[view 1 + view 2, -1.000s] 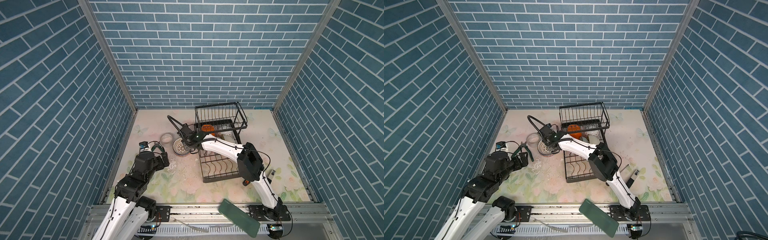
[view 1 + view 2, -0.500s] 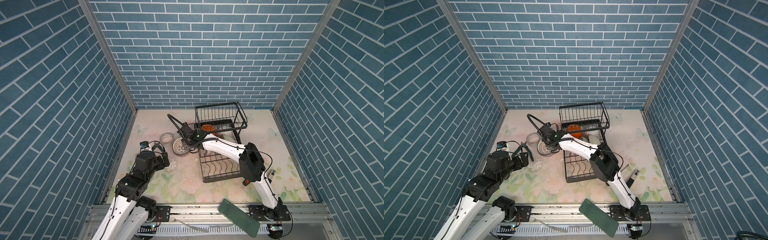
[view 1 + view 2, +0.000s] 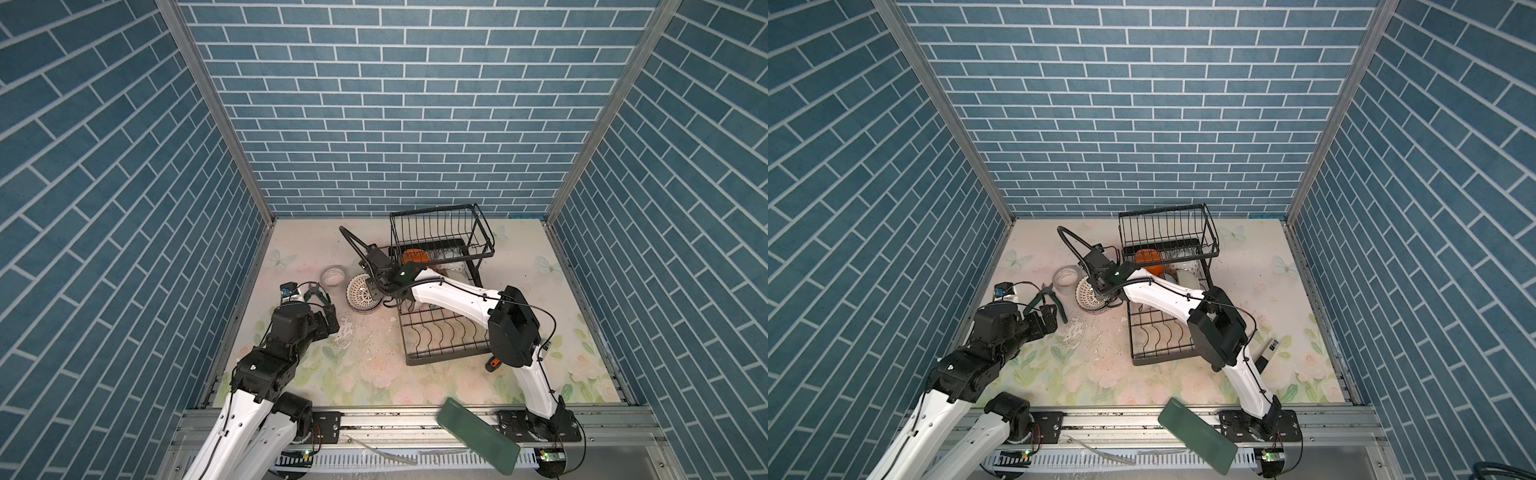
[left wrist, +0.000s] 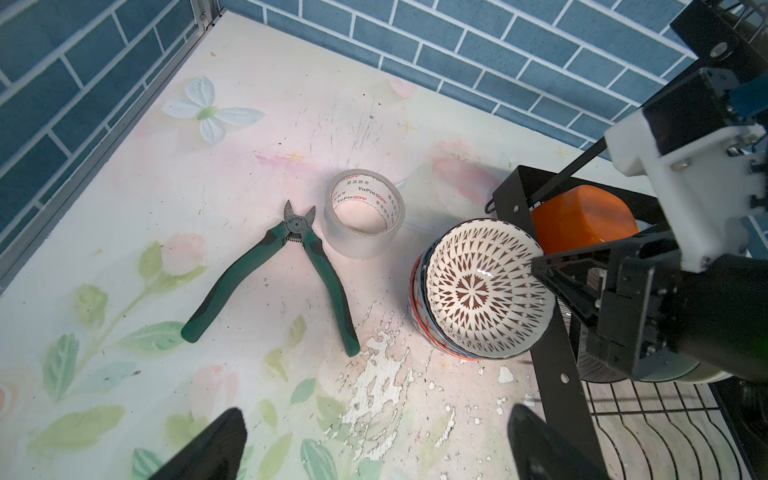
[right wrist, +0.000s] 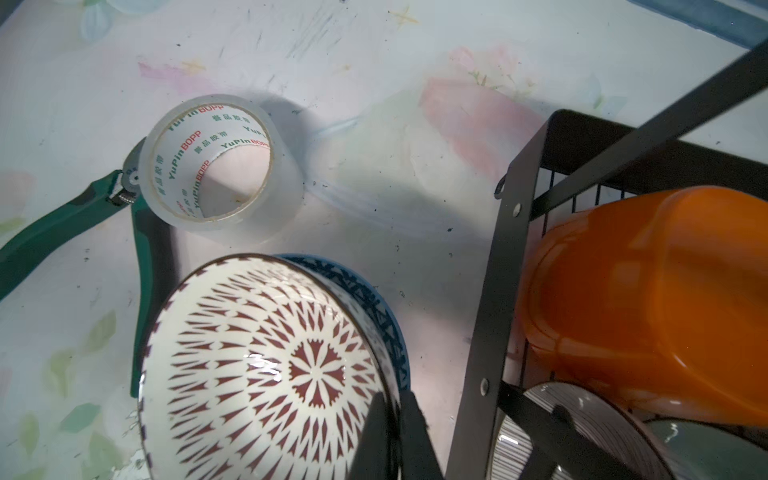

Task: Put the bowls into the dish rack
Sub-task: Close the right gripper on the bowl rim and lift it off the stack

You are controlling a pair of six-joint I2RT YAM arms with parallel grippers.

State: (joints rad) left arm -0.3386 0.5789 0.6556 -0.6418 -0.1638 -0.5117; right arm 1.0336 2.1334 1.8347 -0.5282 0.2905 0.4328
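pinch on patterned bowl [image 5: 266, 365], wrist views only

A robot lab cell dressed up as a kitchen corner. In both top views three walls [image 3: 374, 104] of printed blue brick meet at bare aluminium posts [image 3: 219, 112] and box in a table [image 3: 374, 382] with a scuffed floral top. The left arm [image 3: 232, 428] and right arm [image 3: 536, 386] are bolted to a metal rail [image 3: 395, 419] along the lower edge, above a slotted duct [image 3: 374, 459]. A rack [image 3: 444, 332] and bowl [image 4: 486, 291] share the table with pliers [image 4: 296, 227] and tape [image 4: 361, 245].
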